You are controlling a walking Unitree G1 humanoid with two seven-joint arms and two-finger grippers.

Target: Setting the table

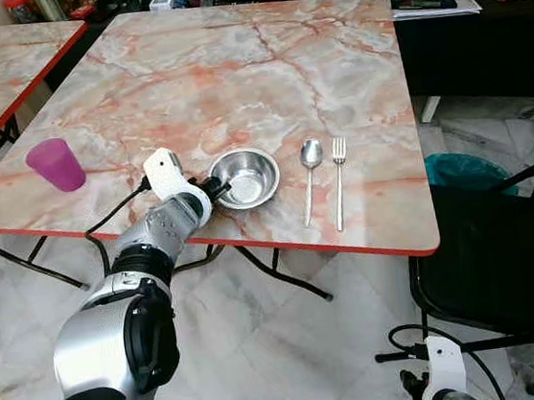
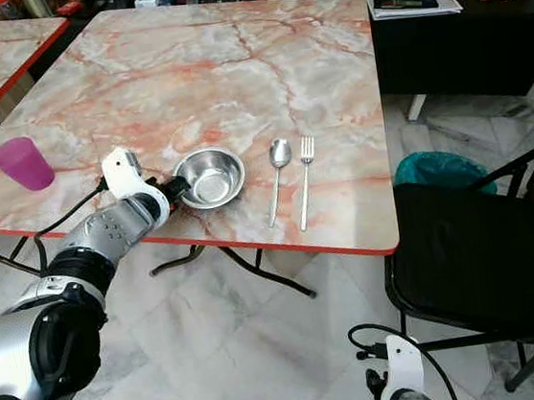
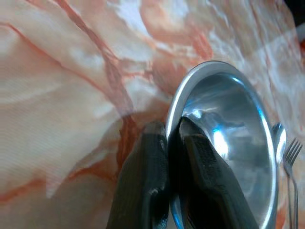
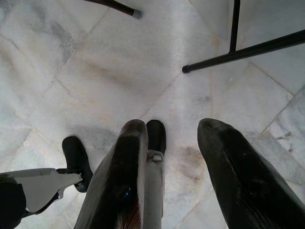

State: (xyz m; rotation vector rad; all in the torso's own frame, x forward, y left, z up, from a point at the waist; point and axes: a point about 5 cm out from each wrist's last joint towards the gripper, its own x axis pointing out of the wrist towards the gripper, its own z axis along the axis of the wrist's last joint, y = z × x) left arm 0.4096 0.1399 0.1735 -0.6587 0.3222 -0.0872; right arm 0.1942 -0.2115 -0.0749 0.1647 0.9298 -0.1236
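step: left gripper (image 3: 167, 138) is pinching the shiny round steel bowl's (image 1: 245, 176) rim near the marble table's (image 1: 232, 59) front edge
next: probably carrying the bowl back and left, toward the purple plastic cup (image 1: 56, 164)
right gripper (image 4: 171, 143): hanging idle, fingers apart, holding nothing

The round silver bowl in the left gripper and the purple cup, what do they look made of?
The round silver bowl looks like polished metal, probably stainless steel: its inside mirrors the light. The purple cup looks like matte, slightly translucent plastic, though that is less certain. The left gripper pinches the bowl's rim.
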